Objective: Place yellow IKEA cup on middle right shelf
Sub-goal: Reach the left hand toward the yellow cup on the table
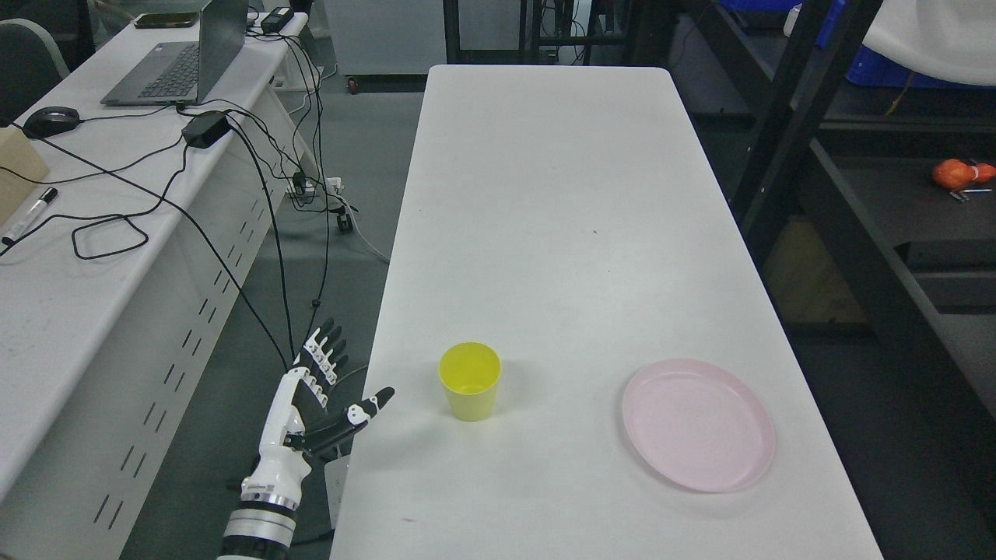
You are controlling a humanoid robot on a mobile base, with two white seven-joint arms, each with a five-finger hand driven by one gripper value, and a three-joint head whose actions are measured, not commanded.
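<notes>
White table [560, 233] in a lab, dark shelving [856, 233] at right: task barely begun.
Yellow cup [469, 381] stands upright near the table's front, untouched, well apart from a pink plate [698, 425]. Left hand [319, 393] hovers just left of the table edge, fingers spread, empty. Grasp, lift and shelf placement all remain.

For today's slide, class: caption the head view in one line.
Left hand open beside the upright yellow cup on the white table; pink plate to its right.

A yellow cup [469, 380] is seen upright on a white table [560, 233], near a pink plate [698, 425]. The left hand [315, 404] is held open just beside the table's edge.
</notes>
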